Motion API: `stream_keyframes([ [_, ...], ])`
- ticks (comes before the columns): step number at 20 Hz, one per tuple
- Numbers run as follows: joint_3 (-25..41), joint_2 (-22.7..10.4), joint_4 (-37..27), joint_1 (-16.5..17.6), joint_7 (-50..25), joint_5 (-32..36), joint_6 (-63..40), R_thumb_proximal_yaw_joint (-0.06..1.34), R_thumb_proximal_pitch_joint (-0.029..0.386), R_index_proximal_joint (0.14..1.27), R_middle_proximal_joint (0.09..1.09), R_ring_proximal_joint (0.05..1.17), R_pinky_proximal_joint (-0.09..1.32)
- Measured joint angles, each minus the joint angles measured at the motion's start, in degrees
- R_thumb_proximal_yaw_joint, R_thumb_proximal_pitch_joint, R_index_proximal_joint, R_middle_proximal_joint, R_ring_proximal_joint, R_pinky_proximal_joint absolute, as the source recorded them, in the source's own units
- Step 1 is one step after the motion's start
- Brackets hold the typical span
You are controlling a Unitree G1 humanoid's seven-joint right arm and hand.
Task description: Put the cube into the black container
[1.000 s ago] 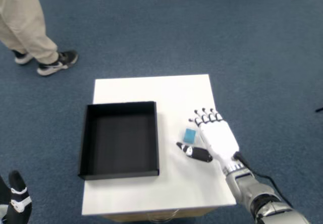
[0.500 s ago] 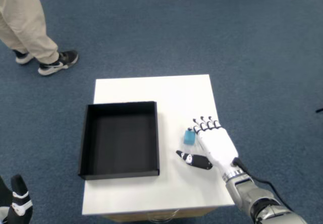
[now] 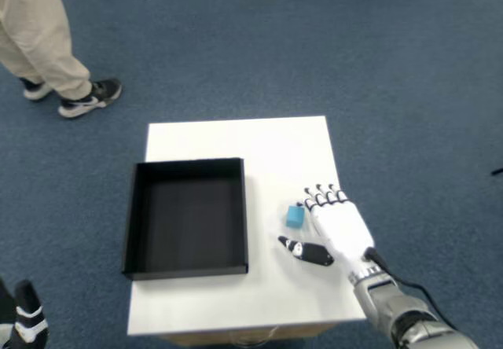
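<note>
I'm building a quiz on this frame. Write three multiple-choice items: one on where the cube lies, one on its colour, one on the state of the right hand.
1. Where is the cube?
A. Inside the black container
B. On the white table, between the black container and the right hand
C. On the carpet

2. What colour is the cube?
A. Red
B. Yellow
C. Blue

3. What is the state of the right hand?
A. Open, holding nothing
B. Shut on the cube
C. Inside the black container

Answers:
1 B: the cube rests on the white table, right of the black container, whose floor is bare.
2 C: its faces show light blue.
3 A: the thumb sticks out apart from the fingers, and the cube sits beside the fingertips, not visibly enclosed.
</note>
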Motion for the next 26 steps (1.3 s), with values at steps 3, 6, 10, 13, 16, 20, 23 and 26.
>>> stream_keyframes([
  [3, -0.3, -0.2, 0.0, 0.0, 0.3, 0.0, 0.0, 0.35, 0.009, 0.45, 0.19, 0.15, -0.03],
  [6, -0.7, -0.3, 0.2, 0.0, 1.1, 0.0, 0.2, 0.37, 0.017, 0.46, 0.18, 0.14, -0.03],
  [10, -0.8, -0.4, 0.2, 0.3, 1.1, 0.0, 0.9, 0.43, 0.046, 0.47, 0.19, 0.14, -0.03],
  [13, -0.8, -0.7, 0.2, 1.0, 1.2, 0.0, 0.9, 0.48, 0.066, 0.49, 0.19, 0.15, -0.03],
  [16, -0.8, -0.8, 0.2, 1.8, 1.2, 0.0, 0.9, 0.51, 0.08, 0.52, 0.2, 0.15, -0.03],
  [20, -1.0, -1.0, 0.1, 2.2, 0.9, 0.0, 0.4, 0.56, 0.094, 0.53, 0.21, 0.16, -0.03],
  [23, -1.2, -1.0, 0.0, 2.7, -0.1, 0.0, -0.4, 0.58, 0.099, 0.53, 0.22, 0.17, -0.02],
  [26, -1.3, -1.2, -0.1, 2.9, -1.0, 0.0, -1.0, 0.59, 0.099, 0.51, 0.22, 0.18, -0.02],
])
